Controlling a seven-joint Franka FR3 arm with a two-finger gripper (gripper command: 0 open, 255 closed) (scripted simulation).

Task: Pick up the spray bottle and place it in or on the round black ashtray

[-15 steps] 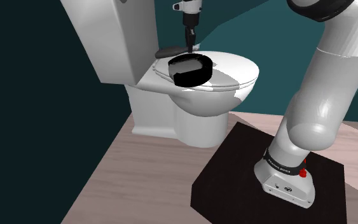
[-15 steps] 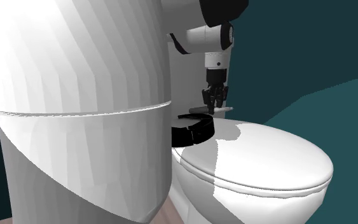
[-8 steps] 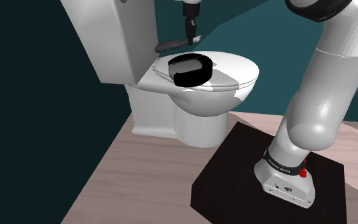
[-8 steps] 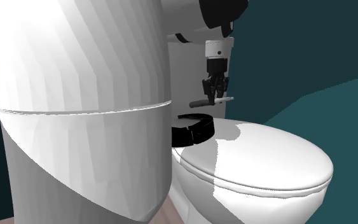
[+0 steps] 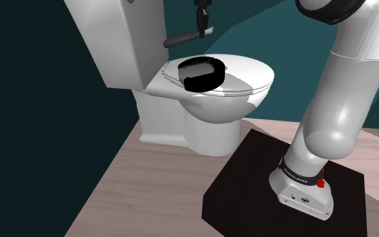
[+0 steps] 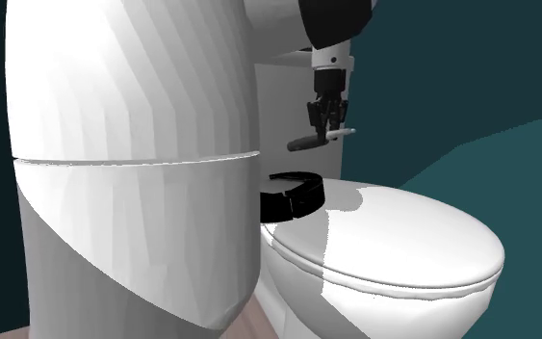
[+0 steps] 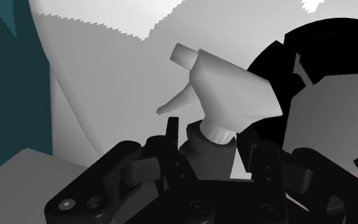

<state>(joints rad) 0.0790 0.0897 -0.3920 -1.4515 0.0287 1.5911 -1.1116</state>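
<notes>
The spray bottle (image 5: 179, 40) has a dark grey body and a white trigger head; it hangs sideways in the air, above and just behind the round black ashtray (image 5: 202, 73). My gripper (image 5: 203, 31) is shut on the bottle's neck. The ashtray sits on the shut white toilet lid (image 5: 248, 73), near the tank. In the second exterior view the gripper (image 6: 324, 122) holds the bottle (image 6: 305, 143) well above the ashtray (image 6: 293, 196). The wrist view has the fingers (image 7: 163, 159) clasping the bottle (image 7: 228, 89), with the ashtray (image 7: 279, 57) beyond it.
The white toilet tank (image 5: 114, 40) rises close behind the ashtray. A teal wall stands behind the toilet. The arm's black stand (image 5: 275, 195) rests on the wood-look floor (image 5: 147, 195). A big white arm link (image 6: 124, 164) blocks the second exterior view's left.
My gripper has risen with the spray bottle in it, from just over the toilet lid beside the ashtray to well above it. The ashtray has stayed put.
</notes>
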